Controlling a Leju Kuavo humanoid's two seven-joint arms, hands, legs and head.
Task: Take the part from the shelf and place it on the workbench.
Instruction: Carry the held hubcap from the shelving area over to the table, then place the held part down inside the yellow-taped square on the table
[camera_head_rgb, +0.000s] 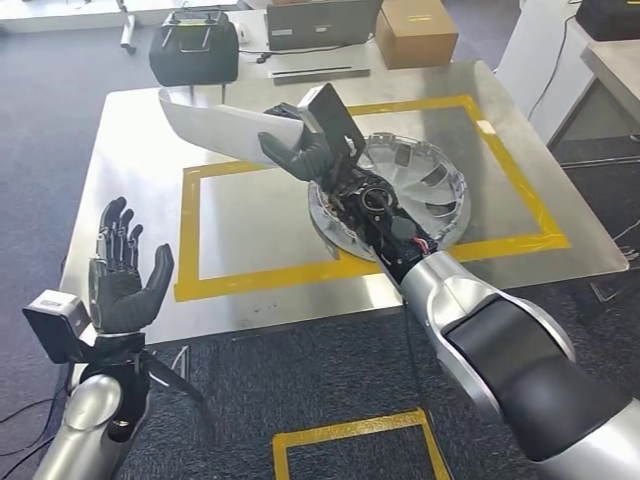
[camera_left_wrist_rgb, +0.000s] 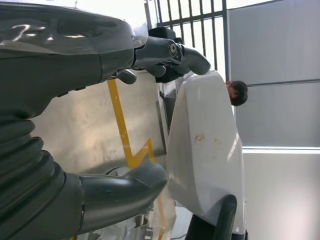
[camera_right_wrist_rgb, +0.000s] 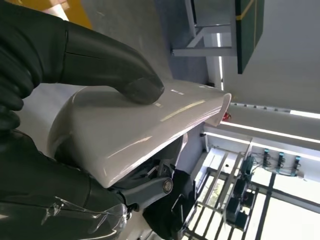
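The steel bench (camera_head_rgb: 136, 150) spreads beneath both hands, yellow tape (camera_head_rgb: 189, 235) framing its middle. A silver wheel cover (camera_head_rgb: 445, 190) lies under the right wrist. The right hand (camera_head_rgb: 302, 150) grips the white part (camera_head_rgb: 219, 125) above the bench — the left hand (camera_head_rgb: 121, 270) hovers nearby, fingers spread, holding nothing.

Right arm hides part of the silver wheel cover (camera_head_rgb: 441, 185) — its near-left side.

Left hand: my left hand (camera_head_rgb: 121, 275) is raised, fingers up and spread, holding nothing.
Right hand: my right hand (camera_head_rgb: 302, 150) is extended forward, fingers clamped on the white part (camera_head_rgb: 215, 125).
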